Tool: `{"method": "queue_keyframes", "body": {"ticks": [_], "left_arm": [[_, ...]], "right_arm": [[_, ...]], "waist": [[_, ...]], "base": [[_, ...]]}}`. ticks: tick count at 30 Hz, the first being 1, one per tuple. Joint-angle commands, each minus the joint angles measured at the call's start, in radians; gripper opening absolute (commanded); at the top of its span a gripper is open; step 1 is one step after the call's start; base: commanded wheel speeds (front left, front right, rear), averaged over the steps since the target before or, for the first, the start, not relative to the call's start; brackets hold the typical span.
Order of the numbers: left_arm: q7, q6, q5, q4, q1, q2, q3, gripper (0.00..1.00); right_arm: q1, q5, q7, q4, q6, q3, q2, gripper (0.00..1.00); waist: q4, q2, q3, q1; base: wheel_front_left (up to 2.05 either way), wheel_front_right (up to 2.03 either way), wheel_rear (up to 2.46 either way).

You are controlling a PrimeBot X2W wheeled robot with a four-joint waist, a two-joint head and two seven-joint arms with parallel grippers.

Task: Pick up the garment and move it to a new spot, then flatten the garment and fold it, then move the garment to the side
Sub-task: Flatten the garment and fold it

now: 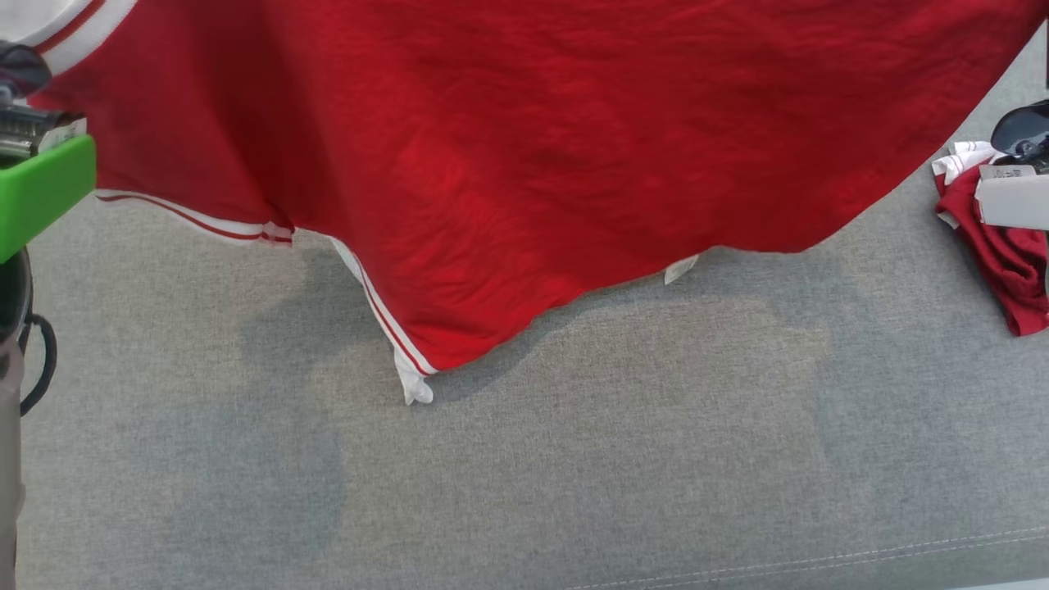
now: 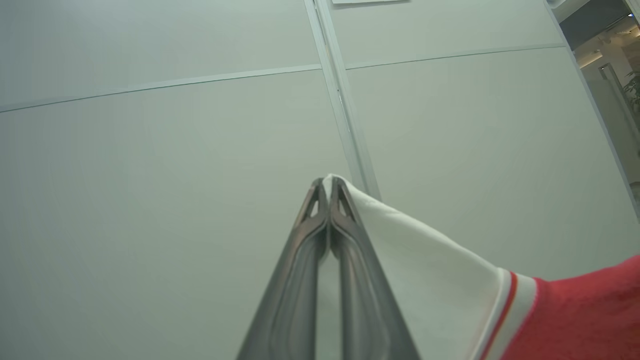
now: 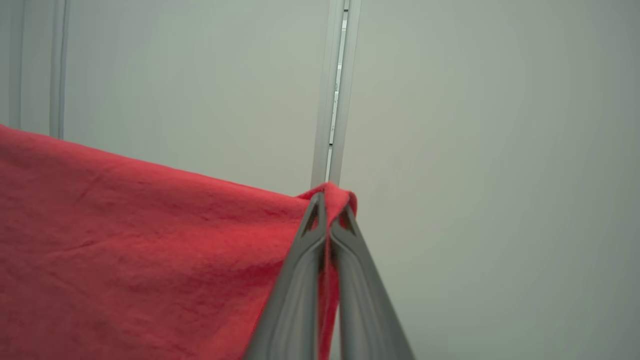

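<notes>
At 9 o'clock in the head view a green block [image 1: 41, 192] on the left arm sits at the frame edge, just beside the shirt's striped cuff. In the left wrist view the left gripper [image 2: 327, 182] points up at a pale panelled wall [image 2: 150, 175]. Its two dark fingers [image 2: 300, 280] are pressed together on a white band of the red shirt [image 1: 524, 147], and the cloth falls away toward 4 o'clock, where a red-and-white stripe meets the red body. In the head view the shirt is held up off the grey fabric-covered worktop [image 1: 574, 475] and stretched across the frame from 10 o'clock to 2 o'clock. Its lower edge sags toward the centre. A white-trimmed point hangs lowest at about 7 o'clock and seems to brush the worktop, and the shirt's shadow lies beneath it. A small white label [image 1: 680, 269] peeks from under the hem just right of centre. In the right wrist view the right gripper [image 3: 327, 200] also points up at the wall, its fingers pinched tight on a fold of red fabric that spreads toward 9 o'clock. At 3 o'clock in the head view a bunched red-and-white cloth [image 1: 1012, 270] lies at the worktop's edge, partly under a pale boxy part of the right arm. I cannot tell whether it belongs to the same shirt.
</notes>
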Motion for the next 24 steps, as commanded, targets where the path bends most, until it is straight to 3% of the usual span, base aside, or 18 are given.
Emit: {"method": "queue_keyframes", "body": {"ticks": [1, 7, 12, 19, 24], "left_arm": [[0.000, -0.006, -0.003, 0.009, -0.021, -0.003, -0.004, 0.00], [-0.017, -0.058, -0.015, 0.119, -0.130, -0.013, -0.044, 0.00], [-0.070, -0.106, -0.010, 0.292, -0.307, -0.031, -0.084, 0.00], [-0.159, -0.130, 0.014, 0.595, -0.566, -0.035, -0.096, 0.00], [-0.201, -0.131, 0.040, 0.782, -0.725, -0.046, -0.086, 0.00]], "right_arm": [[-0.004, 0.009, 0.003, 0.009, 0.000, 0.002, 0.002, 0.00], [-0.091, 0.049, -0.010, 0.099, 0.000, 0.030, 0.001, 0.00], [-0.260, 0.080, -0.044, 0.238, 0.000, 0.076, 0.017, 0.00], [-0.572, 0.103, -0.159, 0.523, 0.000, 0.124, 0.103, 0.00], [-0.763, 0.129, -0.236, 0.727, 0.000, 0.106, 0.181, 0.00]], "waist": [[0.001, 0.0000, 0.009, 0.0000], [0.003, 0.0000, 0.063, 0.0000], [0.001, 0.0000, 0.114, 0.0000], [-0.029, 0.0000, 0.161, 0.0000], [-0.038, 0.0000, 0.173, 0.0000]], "base": [[0.00, 0.00, 0.00], [0.00, 0.00, 0.00], [0.00, 0.00, 0.00], [0.00, 0.00, 0.00], [0.00, 0.00, 0.00]]}}
